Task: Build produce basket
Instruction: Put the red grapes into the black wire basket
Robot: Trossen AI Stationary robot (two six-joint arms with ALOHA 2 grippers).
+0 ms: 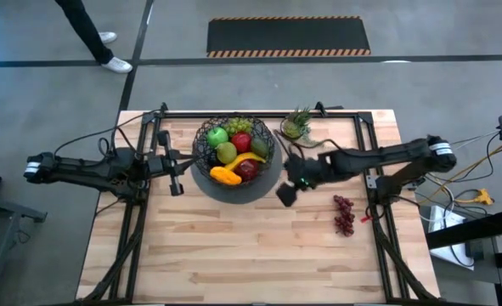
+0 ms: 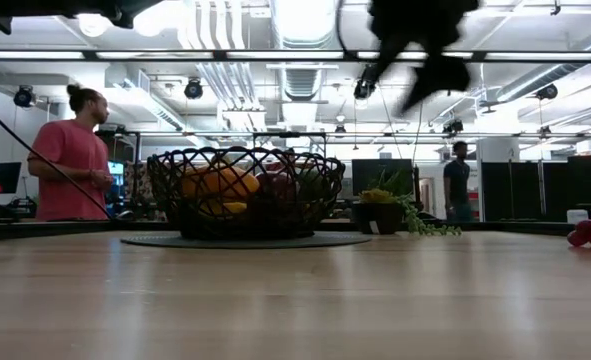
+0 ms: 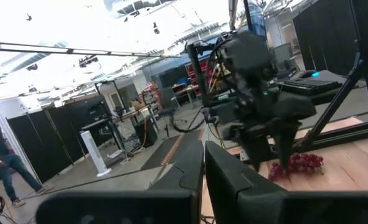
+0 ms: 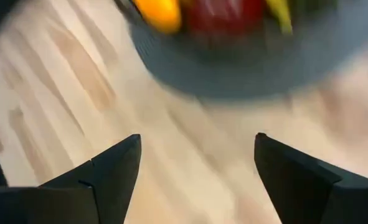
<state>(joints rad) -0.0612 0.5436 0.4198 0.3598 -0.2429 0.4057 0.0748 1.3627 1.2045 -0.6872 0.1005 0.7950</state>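
The black wire basket (image 1: 201,146) stands on its grey round base at the table's far middle. It holds a green apple, red apples, green grapes, a banana and an orange piece. It also shows in the low view (image 2: 245,190). Purple grapes (image 1: 344,214) lie on the table right of the basket, and show in the low view (image 2: 590,228). My right gripper (image 1: 286,194) hangs open and empty above the table, just right of the basket's base (image 4: 246,62). My left gripper (image 1: 177,182) waits shut and empty left of the basket.
A small potted green plant (image 1: 297,126) stands at the far edge, right of the basket, close to my right arm. Black frame rails run along the table's left, right and far sides. A person's legs (image 1: 98,38) show beyond the table. Bare wood lies toward the near edge.
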